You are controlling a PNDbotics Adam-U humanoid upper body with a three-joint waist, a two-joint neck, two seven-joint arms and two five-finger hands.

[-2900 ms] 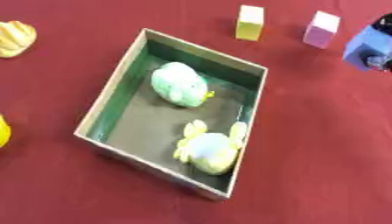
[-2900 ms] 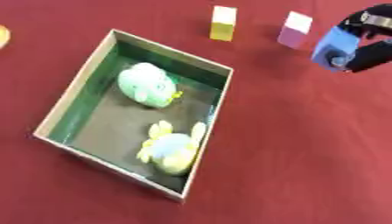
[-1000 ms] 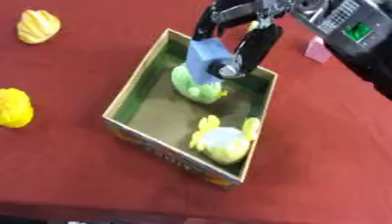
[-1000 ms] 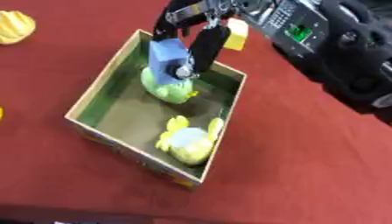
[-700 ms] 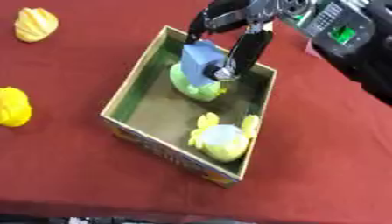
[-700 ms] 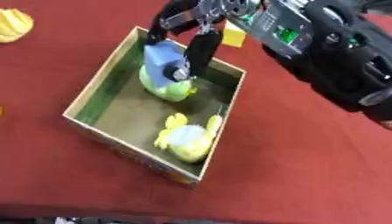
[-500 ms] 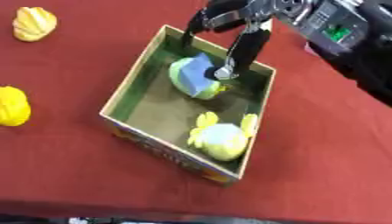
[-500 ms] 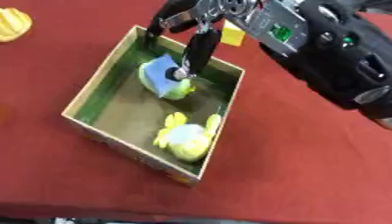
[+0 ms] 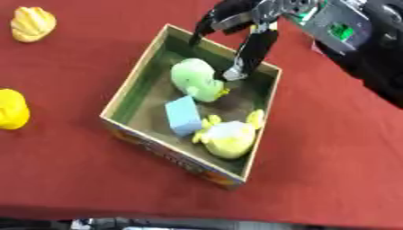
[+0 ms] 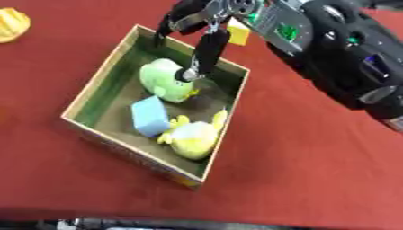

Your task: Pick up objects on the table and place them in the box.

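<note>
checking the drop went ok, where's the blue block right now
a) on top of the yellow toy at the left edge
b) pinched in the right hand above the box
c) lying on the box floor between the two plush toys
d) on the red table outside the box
c: the blue block lies on the floor of the box, between the green plush and the yellow plush, while the right hand hangs above with fingers spread, holding nothing.
</note>
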